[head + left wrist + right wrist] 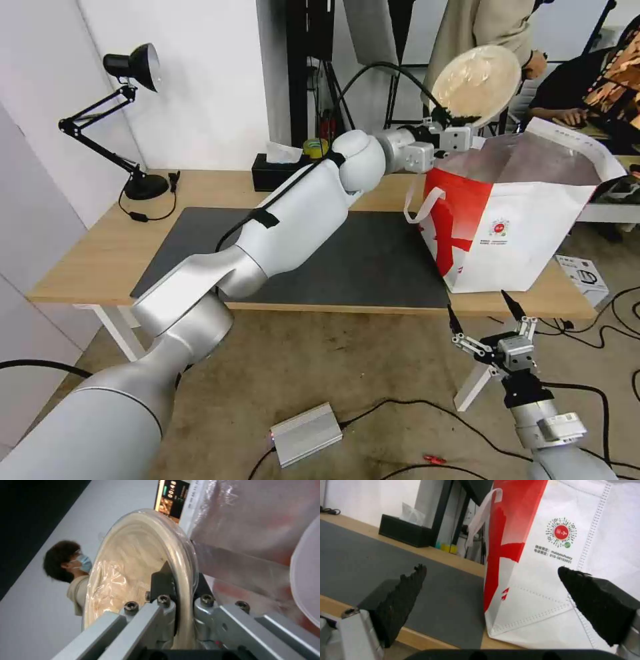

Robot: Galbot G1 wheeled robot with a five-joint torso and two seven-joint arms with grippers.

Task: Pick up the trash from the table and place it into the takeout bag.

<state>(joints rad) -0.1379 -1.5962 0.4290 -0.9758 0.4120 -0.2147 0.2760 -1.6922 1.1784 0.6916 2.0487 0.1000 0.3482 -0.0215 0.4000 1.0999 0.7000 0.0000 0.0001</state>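
Note:
My left gripper is shut on the rim of the beige round lidded bowl, which stands on edge above the back left corner of the takeout bag. In the left wrist view the fingers clamp the bowl's rim next to the bag's silver foil lining; a white curved rim shows inside the bag. The bag stands open at the right end of the table, partly on the dark mat. My right gripper is open and holds nothing in front of the table, above the height of its top, facing the bag.
A black desk lamp stands at the table's back left and a black tissue box at the back middle. On the floor lie a silver metal box, cables and a small carton. People are behind the bag.

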